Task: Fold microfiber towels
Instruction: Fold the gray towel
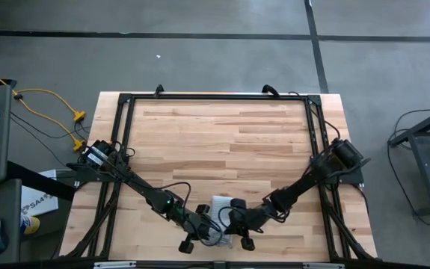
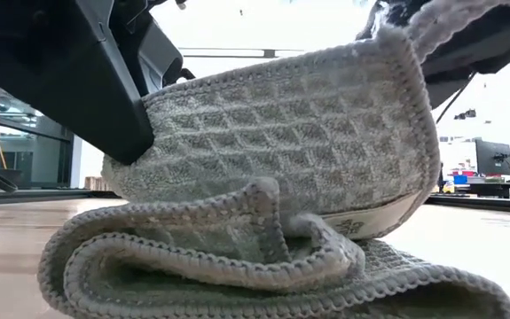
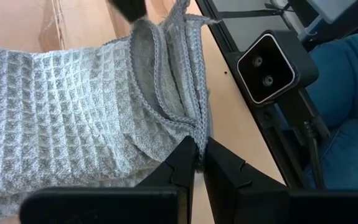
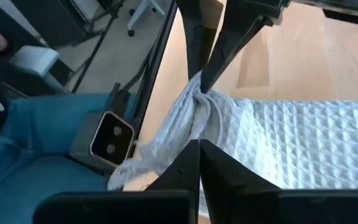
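The light grey-white microfiber towel lies bunched at the table's near edge, in the middle. Its lower folds rest on the wood and an upper layer is raised above them. My left gripper and my right gripper meet over it, and both are shut on its cloth. In the low view the left gripper's dark body is at one end of the raised layer and the right gripper at the other. My left gripper pinches the towel's hemmed edge between its two fingers, where several folded hems run together. The cloth spreads away from the fingers and its lower folds lie on the table. My right gripper pinches a gathered, bunched part of the towel's edge between its two fingers, close to the left gripper's fingertips. The cloth beyond the pinch spreads out slack over the table.
The low camera sits on the black frame rail right at the near edge, beside the towel. A person's legs in blue jeans are just beyond that edge. Bare wood stretches toward the far edge.
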Robot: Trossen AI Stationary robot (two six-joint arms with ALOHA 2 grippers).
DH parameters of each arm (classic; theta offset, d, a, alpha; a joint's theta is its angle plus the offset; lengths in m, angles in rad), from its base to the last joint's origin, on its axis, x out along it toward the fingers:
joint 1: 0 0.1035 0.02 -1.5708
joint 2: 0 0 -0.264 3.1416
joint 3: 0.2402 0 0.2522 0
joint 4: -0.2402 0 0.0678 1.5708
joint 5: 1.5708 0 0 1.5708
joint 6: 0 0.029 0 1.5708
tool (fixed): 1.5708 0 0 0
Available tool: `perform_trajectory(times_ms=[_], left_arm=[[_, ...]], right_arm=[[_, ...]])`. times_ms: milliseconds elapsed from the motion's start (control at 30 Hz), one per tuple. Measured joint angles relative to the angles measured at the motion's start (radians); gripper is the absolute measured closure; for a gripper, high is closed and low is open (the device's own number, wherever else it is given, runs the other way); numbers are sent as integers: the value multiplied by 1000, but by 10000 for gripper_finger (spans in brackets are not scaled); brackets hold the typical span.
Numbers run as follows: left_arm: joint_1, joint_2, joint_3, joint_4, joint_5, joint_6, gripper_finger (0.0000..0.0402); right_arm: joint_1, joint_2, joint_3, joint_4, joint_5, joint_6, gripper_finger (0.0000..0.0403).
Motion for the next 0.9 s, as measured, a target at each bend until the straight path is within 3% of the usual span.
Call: perform_trajectory(times_ms=[900], left_arm=[[0,1,0,7,-6,26,377]], right_arm=[[-9,51,0,72,2,-2,401]])
